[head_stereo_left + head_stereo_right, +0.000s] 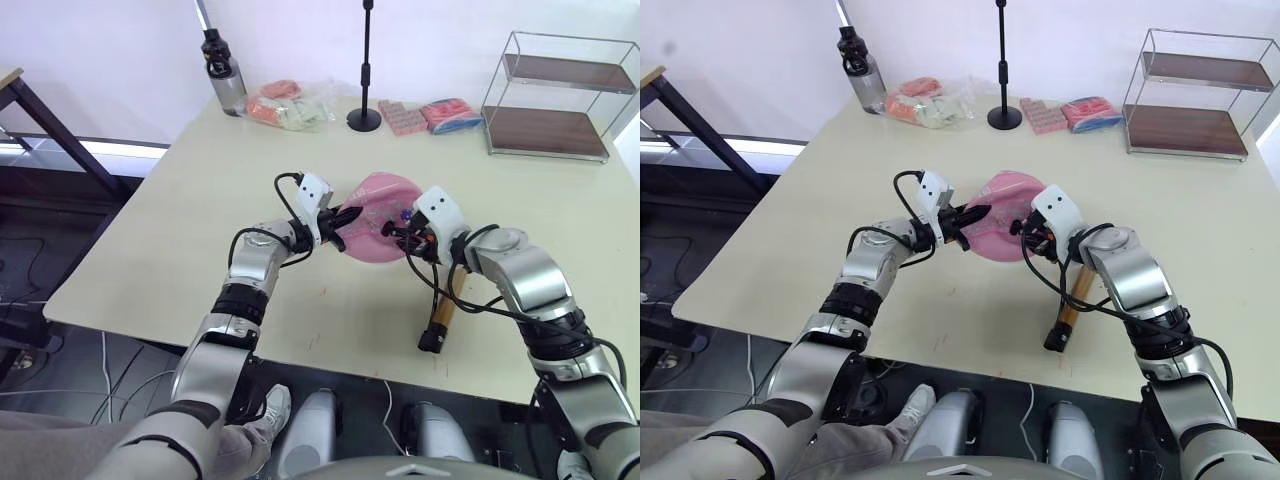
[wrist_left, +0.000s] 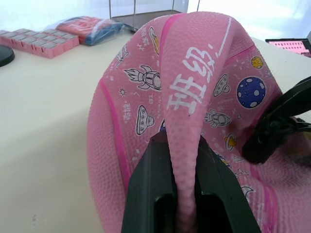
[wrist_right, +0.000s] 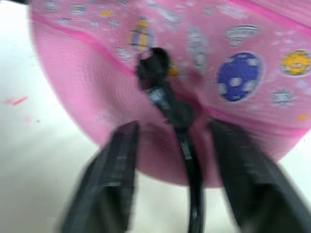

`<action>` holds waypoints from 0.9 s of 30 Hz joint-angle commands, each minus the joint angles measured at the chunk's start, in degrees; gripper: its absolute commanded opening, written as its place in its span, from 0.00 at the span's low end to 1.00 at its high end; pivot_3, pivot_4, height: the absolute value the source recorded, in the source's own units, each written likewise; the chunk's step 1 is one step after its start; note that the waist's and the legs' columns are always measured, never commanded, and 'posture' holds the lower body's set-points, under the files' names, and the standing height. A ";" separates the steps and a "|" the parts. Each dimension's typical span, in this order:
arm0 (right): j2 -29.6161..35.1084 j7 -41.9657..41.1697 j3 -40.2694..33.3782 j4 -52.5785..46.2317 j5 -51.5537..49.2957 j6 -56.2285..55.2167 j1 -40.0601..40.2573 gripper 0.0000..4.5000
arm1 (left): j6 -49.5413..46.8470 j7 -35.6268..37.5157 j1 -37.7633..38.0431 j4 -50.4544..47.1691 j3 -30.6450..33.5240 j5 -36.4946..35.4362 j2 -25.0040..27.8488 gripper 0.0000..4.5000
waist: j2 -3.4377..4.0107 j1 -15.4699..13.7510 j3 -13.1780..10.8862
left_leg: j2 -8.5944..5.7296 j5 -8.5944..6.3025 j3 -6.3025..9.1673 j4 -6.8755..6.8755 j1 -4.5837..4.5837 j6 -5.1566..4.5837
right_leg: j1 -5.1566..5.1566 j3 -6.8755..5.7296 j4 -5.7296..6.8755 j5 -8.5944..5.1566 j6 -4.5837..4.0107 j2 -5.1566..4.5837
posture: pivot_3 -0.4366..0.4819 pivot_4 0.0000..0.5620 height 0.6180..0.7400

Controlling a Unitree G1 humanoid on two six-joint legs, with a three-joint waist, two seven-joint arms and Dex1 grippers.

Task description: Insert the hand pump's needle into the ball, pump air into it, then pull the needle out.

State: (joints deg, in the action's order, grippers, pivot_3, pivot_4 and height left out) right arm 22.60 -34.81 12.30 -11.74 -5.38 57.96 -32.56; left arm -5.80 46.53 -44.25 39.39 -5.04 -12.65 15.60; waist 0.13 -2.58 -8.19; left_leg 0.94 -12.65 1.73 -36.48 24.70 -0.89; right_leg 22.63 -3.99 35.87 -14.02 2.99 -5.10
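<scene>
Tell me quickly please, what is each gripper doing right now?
Left gripper: shut on a fold of the pink ball.
Right gripper: open, fingers either side of the pump's black hose at the ball.

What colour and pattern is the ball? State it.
Pink ball with cartoon rockets, UFOs, planets and pale lettering; clearest in the left wrist view.

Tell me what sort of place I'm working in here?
Probably a lab or test room set up for robot trials: a plain table with a microphone stand, a metal-framed shelf and loose cables underneath.
</scene>
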 commanded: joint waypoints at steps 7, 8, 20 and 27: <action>4.91 -4.35 -12.64 -12.04 -9.06 -9.87 11.75 0.96 | 0.66 -0.41 0.36 7.20 0.27 3.28 1.17 0.00 | -0.39 0.29 -0.38 | 0.01 0.02 0.09 -0.01 0.02 -0.01 | -0.05 -0.07 0.00 0.00 0.01 0.04 | 0.48 0.27 1.00; 4.59 -4.62 -13.77 -12.80 -10.26 -11.33 13.09 0.96 | 0.88 -0.29 0.21 7.49 0.31 3.37 1.17 0.00 | -0.43 0.54 -0.57 | 0.02 0.02 0.08 -0.01 0.00 0.00 | -0.06 -0.06 0.00 0.00 0.01 0.05 | 0.48 0.27 1.00; 5.56 -8.89 -23.12 -13.47 -17.66 -29.59 25.85 0.99 | 1.83 3.01 -0.44 5.02 0.97 3.09 0.45 0.00 | -0.43 0.27 -1.00 | 0.00 0.03 0.02 -0.01 0.02 0.01 | -0.10 0.05 0.02 -0.08 0.17 0.07 | 0.48 0.27 1.00; 7.41 -13.54 -27.77 -11.68 -23.31 -34.49 28.99 0.99 | -1.32 4.80 1.61 -3.95 1.25 1.84 1.16 0.00 | -0.43 0.28 -1.18 | 0.00 0.03 0.01 0.00 0.04 0.01 | -0.10 0.06 0.02 -0.08 0.16 0.08 | 0.48 0.27 1.00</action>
State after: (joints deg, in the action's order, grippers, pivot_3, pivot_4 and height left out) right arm 29.26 -46.79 -13.04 -22.60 -26.50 25.64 -3.93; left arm -5.78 50.60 -43.87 36.66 -2.50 -11.45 16.61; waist -0.31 -2.29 -9.37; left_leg 0.94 -12.62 1.74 -36.48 24.75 -0.87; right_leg 22.53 -3.93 35.89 -14.10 3.15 -5.02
